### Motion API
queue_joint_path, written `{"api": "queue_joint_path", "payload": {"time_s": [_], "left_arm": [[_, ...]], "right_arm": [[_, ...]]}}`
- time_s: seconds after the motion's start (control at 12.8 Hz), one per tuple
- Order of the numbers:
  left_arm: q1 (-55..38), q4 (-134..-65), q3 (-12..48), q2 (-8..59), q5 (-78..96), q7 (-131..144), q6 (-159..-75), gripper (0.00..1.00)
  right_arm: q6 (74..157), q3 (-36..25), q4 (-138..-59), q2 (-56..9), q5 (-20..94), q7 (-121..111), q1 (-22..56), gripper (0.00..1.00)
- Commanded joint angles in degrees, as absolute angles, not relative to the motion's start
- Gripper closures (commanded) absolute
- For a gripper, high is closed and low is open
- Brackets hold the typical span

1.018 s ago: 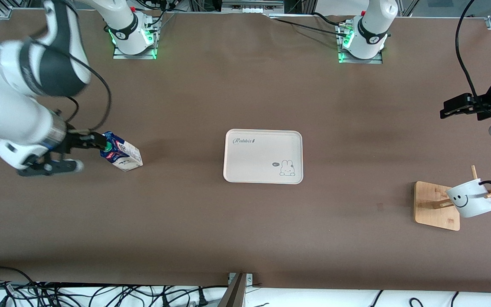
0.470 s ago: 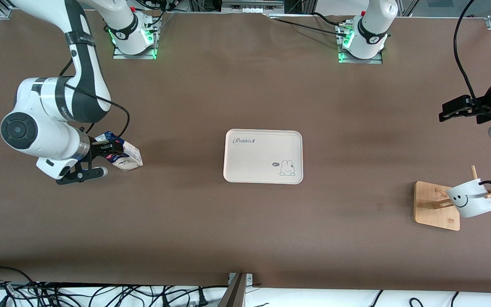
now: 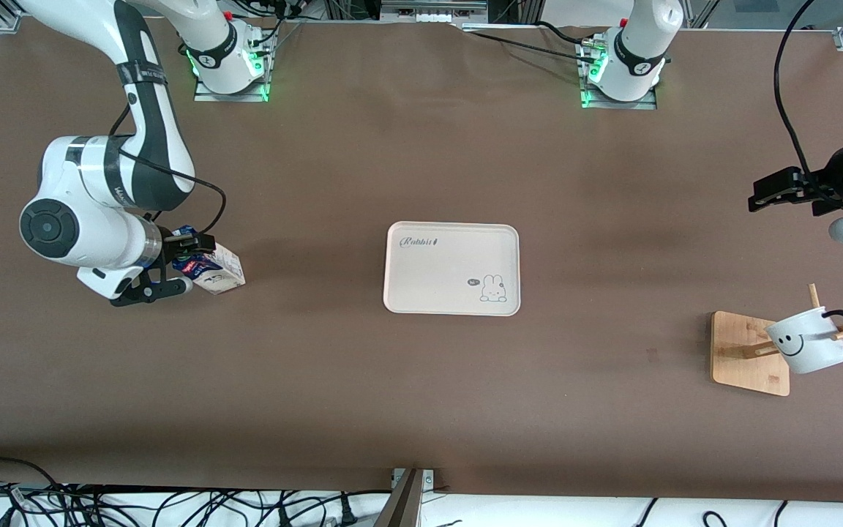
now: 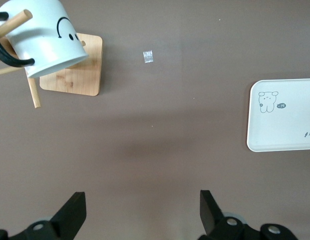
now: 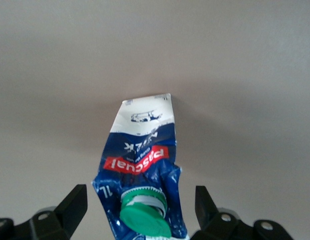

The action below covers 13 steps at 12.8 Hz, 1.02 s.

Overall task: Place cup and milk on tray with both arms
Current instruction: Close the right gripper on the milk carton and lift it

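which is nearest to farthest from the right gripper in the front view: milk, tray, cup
1. Milk: at the right gripper, between its open fingers, at the right arm's end of the table.
2. Tray: mid-table.
3. Cup: hung on the wooden rack at the left arm's end.

even, bright overhead light falls on the brown desk (image 3: pixel 363 380), with no glare. soft shadows lie beside the tray (image 3: pixel 453 268) and the milk carton (image 3: pixel 211 268). the front view is sharp. in the right wrist view the carton's green cap (image 5: pixel 144 219) is slightly soft and the desk looks washed-out, pale grey.
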<state>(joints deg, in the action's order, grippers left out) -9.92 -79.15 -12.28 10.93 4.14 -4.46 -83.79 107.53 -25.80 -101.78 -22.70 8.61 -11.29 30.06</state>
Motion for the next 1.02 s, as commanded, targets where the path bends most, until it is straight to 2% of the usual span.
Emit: {"api": "queue_joint_path", "payload": {"time_s": [0.0,0.16,0.23,0.47,0.7,0.94], "left_arm": [[-9.8,-78.6,-12.3,11.1,3.4,-3.8,-85.2,0.0],[-9.3,-78.7,-12.2,11.0,3.4,-3.8,-86.7,0.0],[-9.1,-78.7,-12.0,11.0,3.3,-3.8,-86.9,0.0],[-5.0,-78.7,-7.8,10.9,2.6,-3.7,-87.6,0.0],[-7.7,-78.7,-7.0,10.2,-2.3,-3.0,-87.5,0.0],[-7.8,-79.2,-6.9,9.7,-1.5,-2.6,-87.6,0.0]], "right_arm": [[109.1,-26.2,-106.6,-19.1,9.5,-12.6,30.1,0.25],[108.5,-26.2,-106.8,-18.9,9.5,-12.6,30.1,0.5],[108.3,-26.2,-106.3,-18.9,9.5,-12.6,30.1,0.55],[103.4,-25.7,-99.2,-19.5,10.2,-8.5,30.9,0.58],[95.5,-25.5,-88.3,-22.5,17.6,2.9,36.6,0.57],[96.1,-25.5,-78.0,-31.1,25.6,18.0,46.2,0.57]]}}
